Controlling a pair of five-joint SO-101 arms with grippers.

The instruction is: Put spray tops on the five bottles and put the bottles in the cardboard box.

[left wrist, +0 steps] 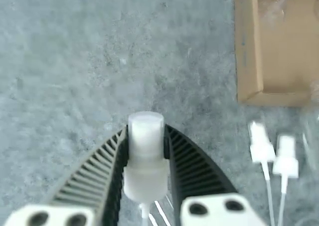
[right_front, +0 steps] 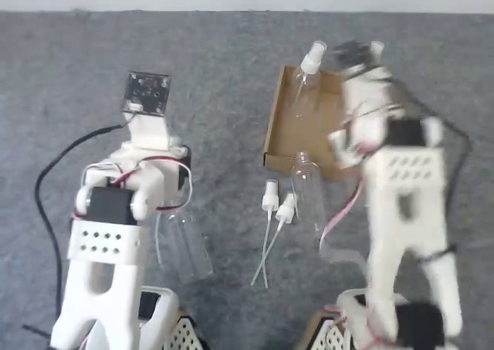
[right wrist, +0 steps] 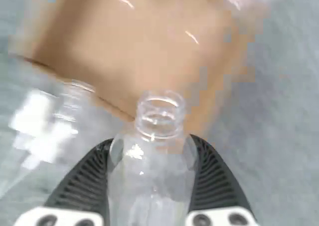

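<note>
My left gripper [left wrist: 146,132] is shut on a white spray top [left wrist: 146,161], held cap forward above the grey carpet. My right gripper [right wrist: 152,145] is shut on a clear bottle [right wrist: 160,113] with an open neck, pointing at the cardboard box [right wrist: 149,51]. In the high view the box [right_front: 278,130] holds a bottle with a spray top [right_front: 307,79]. An uncapped bottle [right_front: 307,184] lies at the box's near edge. Two loose spray tops [right_front: 276,205] lie beside it, the same tops [left wrist: 271,151] showing to the right of my left gripper. One more clear bottle lies under the left arm.
The table is covered in grey carpet. A black cable [right_front: 50,211] loops left of the left arm. The two arm bases stand at the near edge. Open carpet lies between the arms and beyond the box.
</note>
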